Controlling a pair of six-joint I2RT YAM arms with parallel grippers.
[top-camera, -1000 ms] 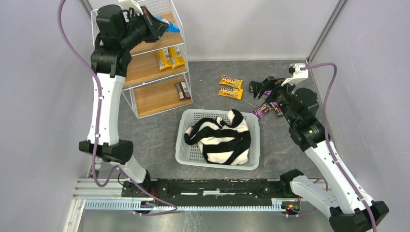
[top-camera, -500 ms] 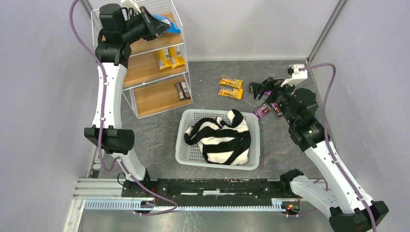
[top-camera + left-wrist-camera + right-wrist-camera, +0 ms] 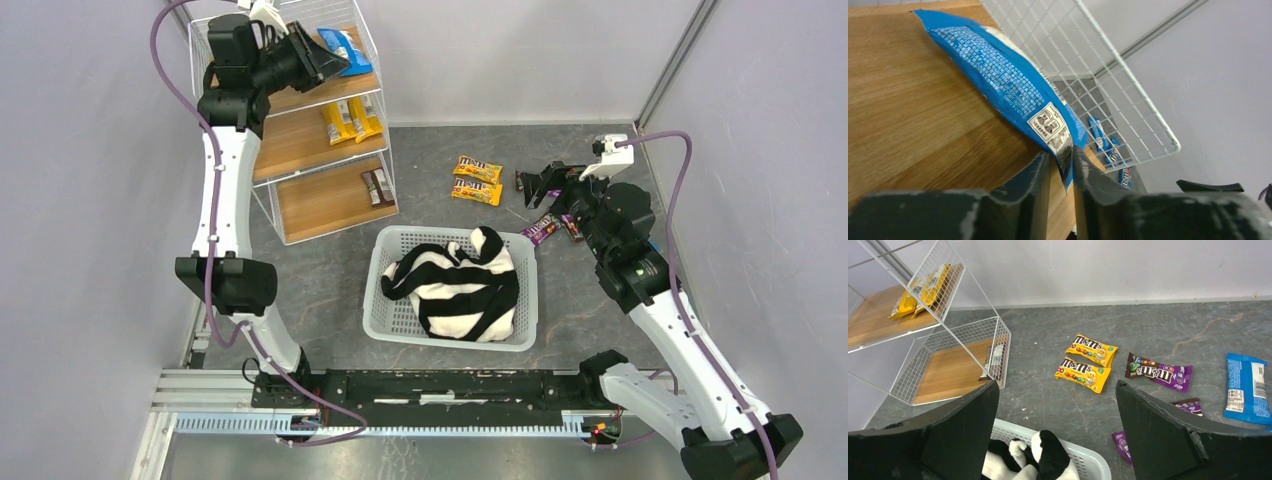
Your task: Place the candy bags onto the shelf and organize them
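Observation:
The shelf (image 3: 300, 145) stands at the back left. My left gripper (image 3: 322, 62) is over its top board (image 3: 913, 110), just opening to let go of the corner of a blue candy bag (image 3: 998, 75) whose far end rests on the board by the wire side. Yellow bags (image 3: 352, 120) lie on the middle board and a dark bag (image 3: 376, 185) on the bottom one. My right gripper (image 3: 535, 183) is open wide and empty above the floor. Ahead of it lie two yellow bags (image 3: 1091, 349), a purple bag (image 3: 1159, 372) and a blue bag (image 3: 1246, 388).
A white lattice basket (image 3: 390, 320) with a black-and-white striped cloth (image 3: 455, 285) sits mid-floor, just below my right gripper. More purple packets (image 3: 541, 228) lie by the basket's far right corner. Grey walls close in the left, back and right.
My left gripper has carried the blue bag further over the top board, and the bag now lies flatter there. The right arm has hardly moved.

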